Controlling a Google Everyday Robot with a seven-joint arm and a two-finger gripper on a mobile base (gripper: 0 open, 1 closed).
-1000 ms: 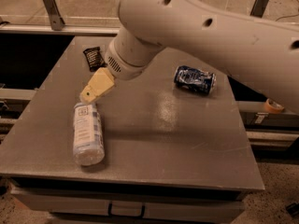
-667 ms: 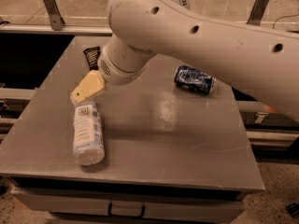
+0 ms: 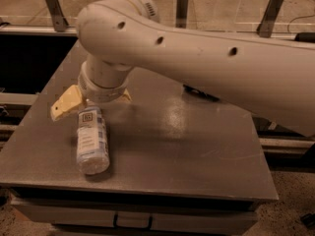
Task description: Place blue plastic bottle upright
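The blue plastic bottle lies on its side near the front left of the grey table, its label facing up. Its base points toward the front edge. Its far end with the cap is hidden under my wrist. My gripper is low over that far end and open. One yellowish finger is to the left of the bottle and the other finger is to the right. The fingers straddle the bottle's top and are not closed on it.
My large white arm crosses the back of the table from the right and hides most of what lies there. A dark sliver shows under it. A drawer handle is below the front edge.
My gripper has moved left and down, from above the table behind the bottle to astride the bottle's far end. The arm now covers the can and the snack packet. The bottle has not moved.
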